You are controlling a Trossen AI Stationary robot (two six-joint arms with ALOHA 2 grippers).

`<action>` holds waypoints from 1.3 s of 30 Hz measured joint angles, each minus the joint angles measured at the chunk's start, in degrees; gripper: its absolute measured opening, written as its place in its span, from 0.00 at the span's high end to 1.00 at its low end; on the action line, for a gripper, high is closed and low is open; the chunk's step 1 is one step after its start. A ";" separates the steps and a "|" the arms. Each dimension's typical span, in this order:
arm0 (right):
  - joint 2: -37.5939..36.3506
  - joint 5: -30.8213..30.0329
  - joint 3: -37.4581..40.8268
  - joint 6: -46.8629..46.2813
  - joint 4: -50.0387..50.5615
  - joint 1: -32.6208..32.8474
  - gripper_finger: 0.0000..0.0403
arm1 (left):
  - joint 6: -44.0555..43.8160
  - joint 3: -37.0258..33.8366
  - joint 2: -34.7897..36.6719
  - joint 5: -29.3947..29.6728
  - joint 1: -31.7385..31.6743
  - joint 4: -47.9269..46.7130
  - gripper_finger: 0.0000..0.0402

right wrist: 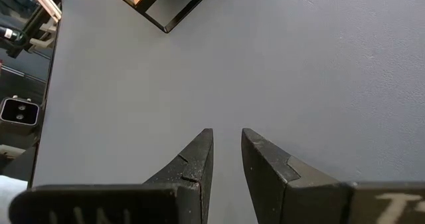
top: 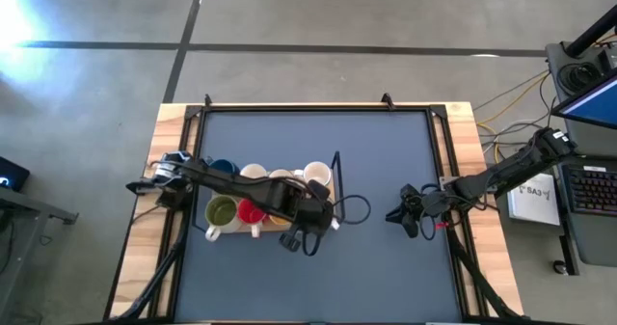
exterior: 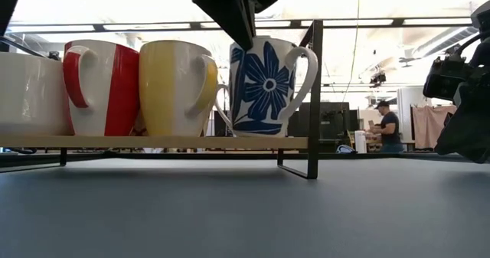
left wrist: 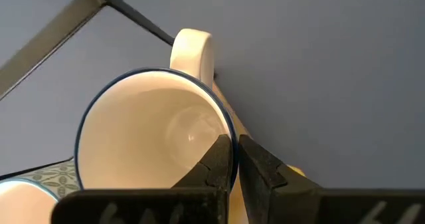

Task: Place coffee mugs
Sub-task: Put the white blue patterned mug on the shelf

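A low wooden shelf (exterior: 153,142) on a black metal frame carries a row of coffee mugs: a white one (exterior: 27,93), a red-and-white one (exterior: 99,86) and a yellow one (exterior: 176,86). At the row's right end stands a white mug with a blue flower (exterior: 264,86), and my left gripper (left wrist: 236,151) is shut on its rim from above. From above, more mugs show behind them, among them a blue one (top: 224,168). My right gripper (right wrist: 226,144) waits nearly shut over the bare mat near the table's right edge (top: 397,217). My left gripper pinches the flower mug's blue-edged rim (left wrist: 229,127), one finger inside the cup and one outside, about a quarter turn round from the handle (left wrist: 192,51). The fingers come steeply from above. The mug stands upright with its base at the shelf board; whether it rests there I cannot tell.
A black cable loop (top: 352,209) hangs from my left arm over the mat right of the shelf. The shelf frame's upright post (exterior: 315,97) stands close beside the flower mug's handle. The mat between shelf and right arm is bare. A person (exterior: 387,124) stands far off in the room.
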State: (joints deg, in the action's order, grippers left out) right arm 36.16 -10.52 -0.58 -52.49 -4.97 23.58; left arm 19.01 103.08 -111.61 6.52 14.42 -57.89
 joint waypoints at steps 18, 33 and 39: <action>0.00 0.00 -0.02 0.00 -0.02 0.01 0.83 | -6.27 -0.56 0.00 0.26 -0.44 0.44 0.95; 0.00 0.00 -0.01 0.00 -0.02 0.01 0.83 | -8.61 4.72 0.90 1.09 -0.39 -6.99 0.95; 0.00 0.00 -0.01 0.00 0.00 0.00 0.83 | -8.64 6.21 3.07 1.01 -0.52 -13.01 0.95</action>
State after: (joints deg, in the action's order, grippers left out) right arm 36.16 -10.52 -0.59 -52.49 -4.97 23.59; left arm 10.37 109.28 -108.54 7.54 13.90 -70.90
